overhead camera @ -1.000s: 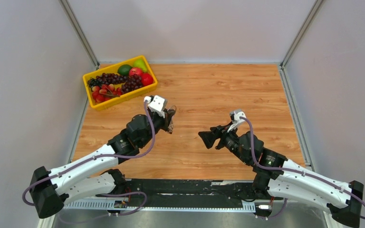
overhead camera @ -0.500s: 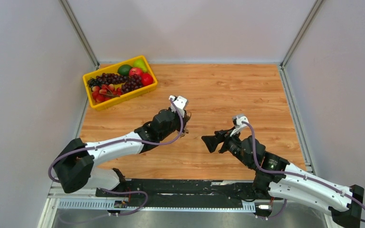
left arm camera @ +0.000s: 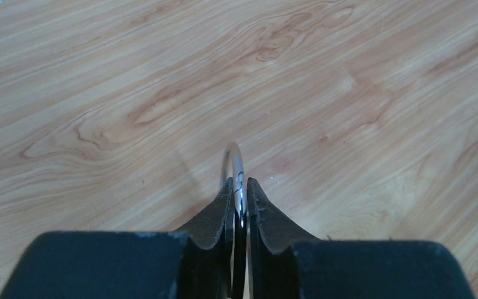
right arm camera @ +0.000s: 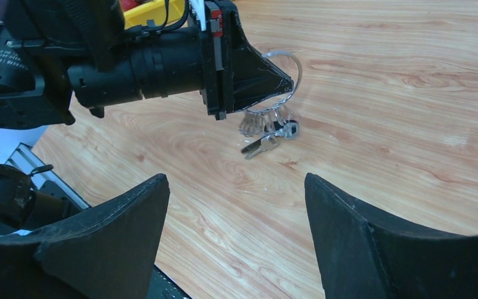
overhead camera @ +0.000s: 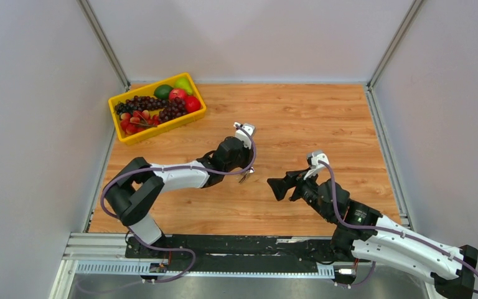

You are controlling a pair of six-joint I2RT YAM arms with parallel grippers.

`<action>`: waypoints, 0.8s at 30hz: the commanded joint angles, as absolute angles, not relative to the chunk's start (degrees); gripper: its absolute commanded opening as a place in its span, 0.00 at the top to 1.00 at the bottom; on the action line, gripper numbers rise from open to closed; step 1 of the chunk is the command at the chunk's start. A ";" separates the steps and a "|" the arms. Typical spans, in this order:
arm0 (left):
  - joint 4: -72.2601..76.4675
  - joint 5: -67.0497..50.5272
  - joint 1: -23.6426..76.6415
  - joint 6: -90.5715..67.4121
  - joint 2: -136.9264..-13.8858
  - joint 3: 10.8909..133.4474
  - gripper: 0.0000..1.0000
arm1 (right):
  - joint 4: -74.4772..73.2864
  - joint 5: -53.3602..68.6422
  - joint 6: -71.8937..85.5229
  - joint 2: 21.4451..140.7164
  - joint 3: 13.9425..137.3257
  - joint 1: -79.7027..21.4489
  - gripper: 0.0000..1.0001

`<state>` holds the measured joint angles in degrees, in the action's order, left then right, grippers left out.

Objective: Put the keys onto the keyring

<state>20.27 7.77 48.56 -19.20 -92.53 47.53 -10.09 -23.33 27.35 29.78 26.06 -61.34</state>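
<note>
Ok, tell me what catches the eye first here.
Mid-table, the left hand pinches the keyring, tiny silver keys dangling below it. The right hand faces it, jaws wide and empty. A yellow tray of fruit sits at the far left corner.

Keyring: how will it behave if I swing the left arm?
Likely floppy: the tiny keys dangle loose below the keyring, so they'd probably swing. The left gripper pinches only thin wire at its tips, so it may slip or twist.
</note>
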 commanded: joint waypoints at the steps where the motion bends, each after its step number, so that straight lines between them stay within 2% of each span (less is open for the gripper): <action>1: 25.13 4.52 46.81 -22.23 -96.29 51.29 0.82 | -11.53 -25.25 25.05 29.21 26.12 -60.93 0.17; 8: 23.83 1.98 46.48 -21.35 -100.95 56.28 0.56 | -12.38 -25.82 24.35 28.98 26.06 -60.64 0.14; 17: 15.09 5.58 46.49 -12.57 -97.40 64.01 0.38 | -12.75 -26.19 25.19 30.55 26.01 -59.98 0.13; 20: 13.84 7.76 46.45 -10.46 -93.19 64.39 0.35 | -13.09 -26.79 25.67 31.19 26.17 -59.73 0.12; 22: 13.28 8.80 46.49 -9.34 -90.09 64.06 0.27 | -13.30 -27.51 26.22 31.39 26.19 -59.62 0.11; 23: 12.48 9.41 46.47 -8.57 -89.12 64.02 0.14 | -13.40 -27.82 26.58 31.52 26.19 -59.53 0.09; 24: 11.91 9.76 46.48 -8.29 -87.36 64.10 0.09 | -13.46 -28.09 26.88 31.66 26.19 -59.54 0.07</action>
